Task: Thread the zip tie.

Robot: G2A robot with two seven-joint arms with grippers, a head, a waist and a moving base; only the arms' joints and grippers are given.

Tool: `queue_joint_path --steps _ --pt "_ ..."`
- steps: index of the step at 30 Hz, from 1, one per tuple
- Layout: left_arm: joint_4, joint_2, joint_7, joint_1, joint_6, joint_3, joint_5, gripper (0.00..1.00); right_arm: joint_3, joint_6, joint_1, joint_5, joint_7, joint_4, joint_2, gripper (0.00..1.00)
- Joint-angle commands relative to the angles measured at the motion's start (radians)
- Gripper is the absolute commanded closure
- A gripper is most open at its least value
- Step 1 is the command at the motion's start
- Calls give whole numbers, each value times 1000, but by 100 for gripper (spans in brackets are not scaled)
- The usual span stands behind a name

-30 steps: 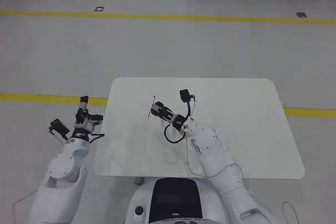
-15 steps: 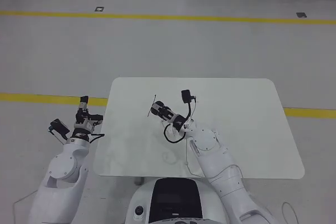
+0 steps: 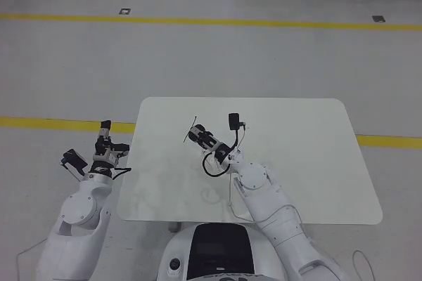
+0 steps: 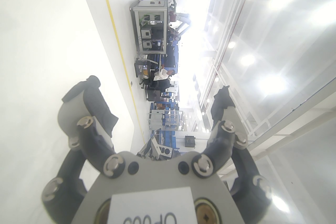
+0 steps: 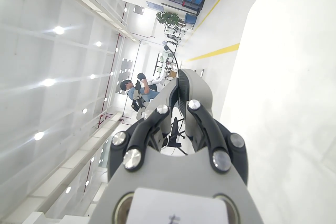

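Right hand grips (seemingly black) tie.

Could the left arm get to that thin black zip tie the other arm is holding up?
Probably yes. The left gripper is open beside the table's edge, and nothing stands between it and the zip tie sticking out of the right gripper.

A factory-style lab hall: yellow floor lines, equipment cabinets, high lit ceiling.
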Motion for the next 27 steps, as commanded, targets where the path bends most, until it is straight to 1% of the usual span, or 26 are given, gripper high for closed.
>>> queue_joint_path --steps 1,7,12,16,27 --pt "0 0 0 0 0 0 0 0 0 0 0 0 0 0 0 100" --pt "0 0 0 0 0 0 0 0 0 0 0 0 0 0 0 100" --pt "0 0 0 0 0 0 0 0 -14 11 -24 5 -33 -37 3 100" --pt "0 0 0 0 0 0 0 0 -28 19 -43 15 -80 -64 4 100" --pt "0 0 0 0 0 0 0 0 -29 18 -43 14 -84 -66 4 100"
